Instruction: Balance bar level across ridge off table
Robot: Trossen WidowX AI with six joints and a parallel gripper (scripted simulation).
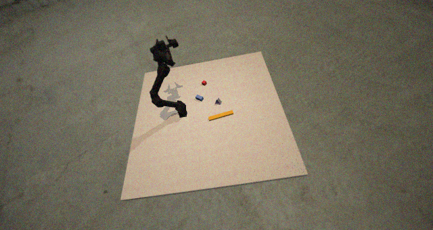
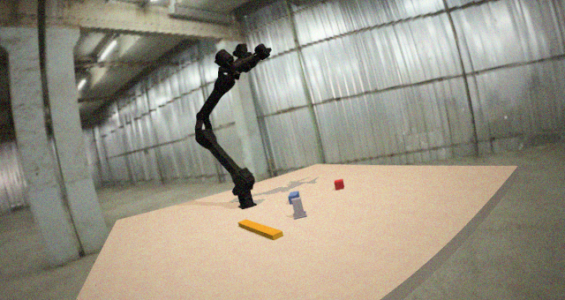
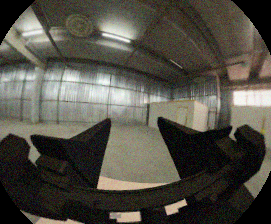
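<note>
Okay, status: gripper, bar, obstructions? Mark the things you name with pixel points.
Gripper (image 1: 162, 38) (image 3: 134, 120) open, raised, nothing held. Orange bar (image 1: 220, 116) (image 2: 260, 229) flat on table, off the grey ridge (image 1: 218, 101) (image 2: 298, 207). Blue block (image 1: 199, 97) (image 2: 293, 197) near ridge.

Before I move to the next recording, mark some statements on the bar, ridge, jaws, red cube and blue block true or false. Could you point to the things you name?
1. The orange bar (image 1: 220, 116) (image 2: 260, 229) already spans the ridge. False: it lies on the table top (image 1: 203, 155) (image 2: 221, 265), apart from the ridge.
2. The grey ridge (image 1: 218, 101) (image 2: 298, 208) stands nearer the bar than the red cube (image 1: 203, 82) (image 2: 339, 184) does. True.
3. The jaws are shut on the bar. False: they stand apart, holding nothing.
4. The blue block (image 1: 199, 97) (image 2: 293, 197) rests on the red cube. False: they sit apart on the table top.
5. The jaws are raised above the table top. True.
</note>
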